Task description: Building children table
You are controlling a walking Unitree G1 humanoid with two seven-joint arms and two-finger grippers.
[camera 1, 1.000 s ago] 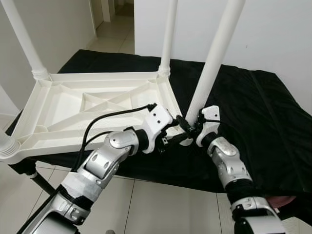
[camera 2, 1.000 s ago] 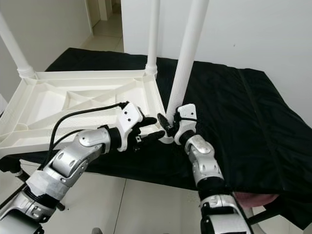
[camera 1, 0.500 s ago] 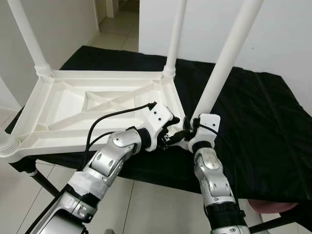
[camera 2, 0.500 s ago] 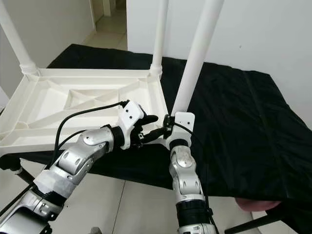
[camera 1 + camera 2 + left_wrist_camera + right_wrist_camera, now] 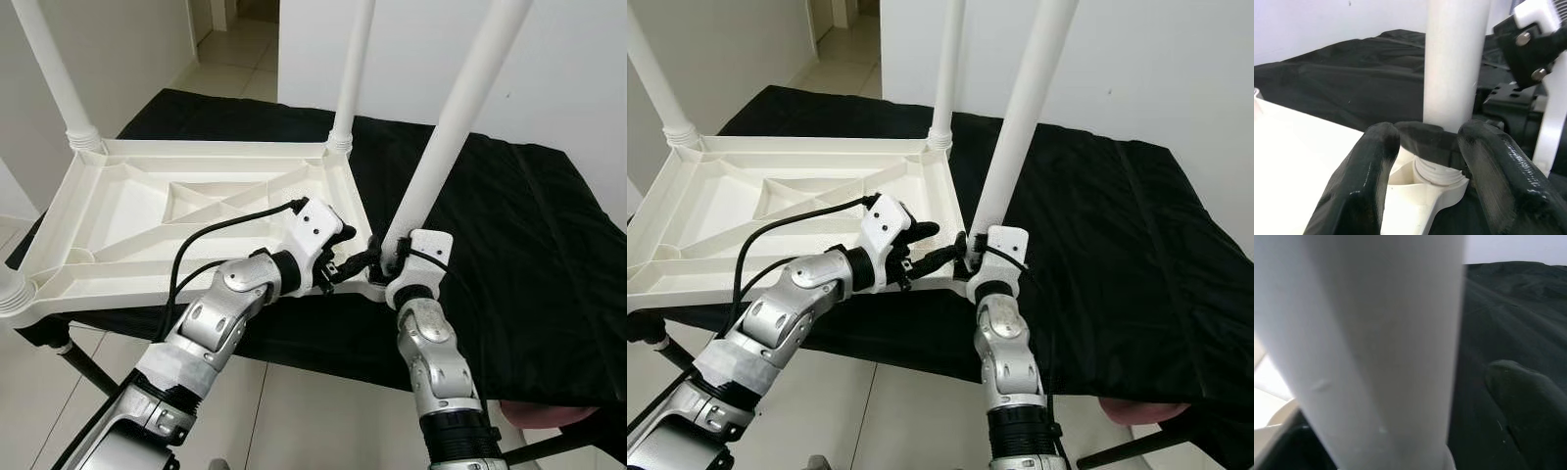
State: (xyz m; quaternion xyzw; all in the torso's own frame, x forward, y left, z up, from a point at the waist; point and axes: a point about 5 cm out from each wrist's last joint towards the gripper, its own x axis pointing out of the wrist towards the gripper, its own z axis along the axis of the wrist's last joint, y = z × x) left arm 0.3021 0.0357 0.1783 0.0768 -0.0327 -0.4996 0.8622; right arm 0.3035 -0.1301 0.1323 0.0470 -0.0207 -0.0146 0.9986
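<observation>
Seating round white plastic leg (image 5: pixel 446 137) demanded vertical alignment; right gripper (image 5: pixel 390 257) open low around it, left gripper (image 5: pixel 1425 161), fingers apart, straddling threaded socket collar (image 5: pixel 1437 172).

Upper ends of the white table legs (image 5: pixel 460 117) run past the frame edge, and the right gripper (image 5: pixel 377 257) fingertips sit hidden behind the nearest leg's base.

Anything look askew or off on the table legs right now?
Yes: the near-right leg leans clearly off vertical, while the far leg stands nearly straight. Both the left gripper and right gripper are at its socket on the upturned tabletop.
</observation>
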